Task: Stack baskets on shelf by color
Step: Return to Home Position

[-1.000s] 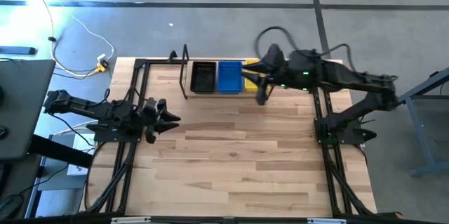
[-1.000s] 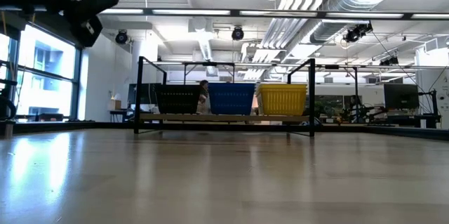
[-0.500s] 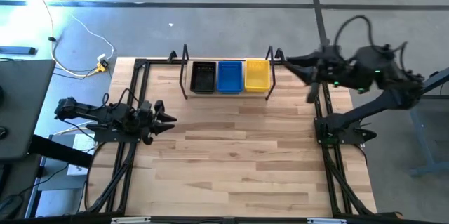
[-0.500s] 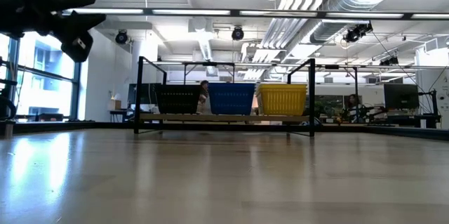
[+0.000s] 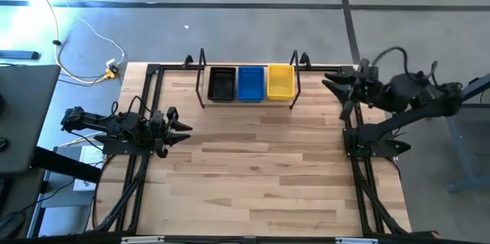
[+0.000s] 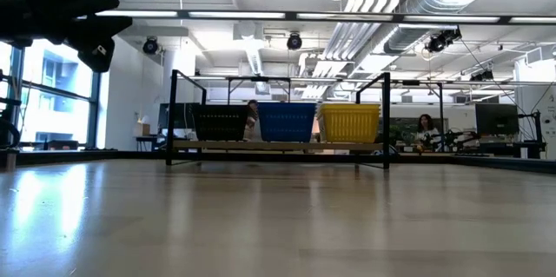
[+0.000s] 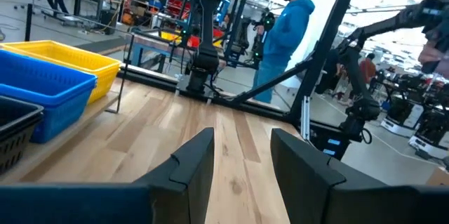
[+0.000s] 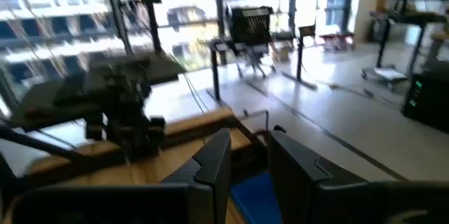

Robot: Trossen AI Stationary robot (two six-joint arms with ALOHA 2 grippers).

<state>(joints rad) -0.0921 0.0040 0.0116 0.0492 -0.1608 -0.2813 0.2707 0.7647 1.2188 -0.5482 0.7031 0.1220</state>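
Observation:
On the shelf (image 5: 249, 101) at the table's far edge sit a black basket (image 5: 222, 83), a blue basket (image 5: 250, 82) and a yellow basket (image 5: 280, 81), side by side between the black brackets. The low view shows the black (image 6: 219, 122), blue (image 6: 287, 122) and yellow (image 6: 351, 122) baskets on the plank (image 6: 278, 146). My left gripper (image 5: 182, 128) hovers at the table's left edge, open and empty, as the left wrist view (image 7: 243, 140) confirms. At the right edge, beyond the shelf's right bracket, my right gripper (image 5: 329, 85) is open with nothing between its fingers (image 8: 214, 164).
Black arm frames run along both table sides (image 5: 145, 160) (image 5: 360, 167). A person in a blue hoodie (image 7: 280, 34) stands beyond the table. Another person (image 6: 426, 125) shows far off in the room. Bare wooden tabletop (image 5: 253, 167) lies in front of the shelf.
The right arm has drawn back from over the yellow basket to the table's right edge, empty. The left arm has pulled a little to the left. The baskets have not moved.

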